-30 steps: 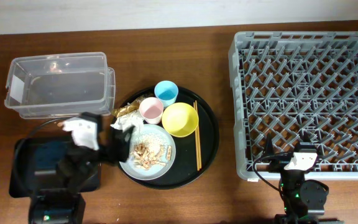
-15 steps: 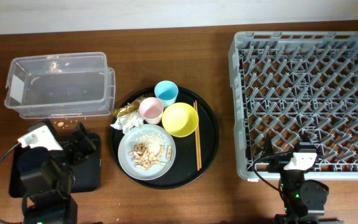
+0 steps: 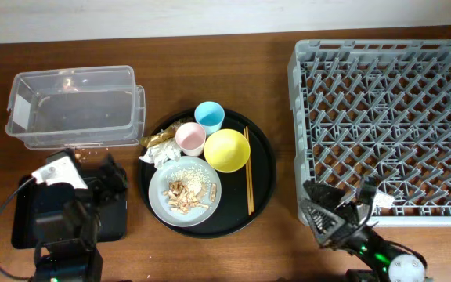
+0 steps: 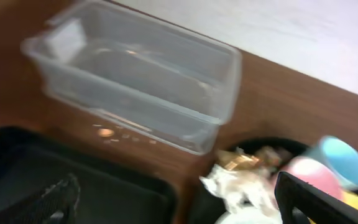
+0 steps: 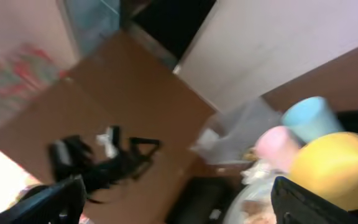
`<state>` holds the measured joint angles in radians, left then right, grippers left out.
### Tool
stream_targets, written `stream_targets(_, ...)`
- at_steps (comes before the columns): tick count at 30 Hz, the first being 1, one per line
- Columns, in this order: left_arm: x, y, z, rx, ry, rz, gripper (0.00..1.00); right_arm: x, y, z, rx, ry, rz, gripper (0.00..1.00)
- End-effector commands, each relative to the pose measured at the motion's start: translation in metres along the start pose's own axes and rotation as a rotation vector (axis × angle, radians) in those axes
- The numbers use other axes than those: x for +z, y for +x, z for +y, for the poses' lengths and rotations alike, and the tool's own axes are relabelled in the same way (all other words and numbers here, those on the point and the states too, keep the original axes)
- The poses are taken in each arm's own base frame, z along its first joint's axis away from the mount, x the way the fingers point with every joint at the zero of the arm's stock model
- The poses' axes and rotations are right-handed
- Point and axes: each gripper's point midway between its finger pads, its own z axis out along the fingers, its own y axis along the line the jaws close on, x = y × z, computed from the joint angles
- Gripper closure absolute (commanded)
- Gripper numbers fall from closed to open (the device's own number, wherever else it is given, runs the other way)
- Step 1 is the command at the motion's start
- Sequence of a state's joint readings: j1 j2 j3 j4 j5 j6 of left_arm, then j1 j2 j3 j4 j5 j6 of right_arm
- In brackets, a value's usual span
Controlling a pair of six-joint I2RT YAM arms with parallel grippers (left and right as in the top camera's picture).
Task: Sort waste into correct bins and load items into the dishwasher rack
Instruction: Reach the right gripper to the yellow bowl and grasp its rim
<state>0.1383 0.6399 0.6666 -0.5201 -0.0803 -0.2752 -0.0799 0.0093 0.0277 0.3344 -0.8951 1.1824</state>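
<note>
Left pincer (image 4: 178, 198) spread wide, right pincer (image 5: 178, 199) too

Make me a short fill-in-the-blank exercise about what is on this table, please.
The food scraps lie on the round ___ plate.
The chopsticks lie just right of the ___ bowl.
The dishwasher rack holds ___ dishes.
Missing words: grey; yellow; no.
</note>
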Motion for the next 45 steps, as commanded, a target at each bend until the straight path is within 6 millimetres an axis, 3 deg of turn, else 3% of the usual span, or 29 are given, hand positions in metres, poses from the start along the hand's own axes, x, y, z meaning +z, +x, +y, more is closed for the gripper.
stream_targets(1,-0.007,-0.014,0.031,-0.112,-0.18,-0.077,0.01,0.001,-0.018,0.039,0.078,-0.026,-0.01,0.04)
stream_targets(4,-0.007,-0.013,0.027,-0.107,-0.166,-0.073,0.01,0.006,-0.037,0.05,0.005,0.087,-0.006,0.04)
stream_targets(9,-0.006,-0.004,0.017,-0.08,-0.136,-0.036,0.01,0.021,-0.069,0.052,-0.082,0.329,0.115,0.04)
stream_targets(13,-0.006,0.001,0.014,-0.07,-0.129,-0.018,0.01,0.027,-0.093,0.037,-0.105,0.572,0.281,0.07)
stream_targets(17,-0.006,0.001,0.014,-0.069,-0.129,-0.017,0.01,0.032,-0.099,0.014,-0.134,0.84,0.462,0.13)
stream_targets(19,-0.006,0.002,0.015,-0.068,-0.131,-0.011,0.01,0.044,-0.09,0.006,-0.164,0.923,0.551,0.18)
stream_targets(21,-0.006,0.005,0.015,-0.066,-0.135,-0.002,0.01,0.065,-0.068,-0.007,-0.182,0.994,0.629,0.19)
stream_targets(27,-0.007,0.017,0.019,-0.054,-0.153,0.048,0.01,0.12,0.011,-0.055,-0.382,1.128,0.83,0.17)
stream_targets(30,-0.008,0.025,0.022,-0.047,-0.164,0.081,0.01,0.131,0.031,-0.084,-0.43,1.195,0.875,0.01)
stream_targets(37,-0.011,0.043,0.028,-0.03,-0.191,0.153,0.01,0.135,0.054,-0.128,-0.292,1.319,0.854,0.0)
stream_targets(41,-0.013,0.048,0.03,-0.024,-0.199,0.177,0.01,0.152,0.078,-0.133,-0.233,1.247,0.888,0.04)
stream_targets(45,-0.013,0.048,0.031,-0.024,-0.2,0.178,0.01,0.148,0.078,-0.146,-0.272,1.299,0.882,0.04)
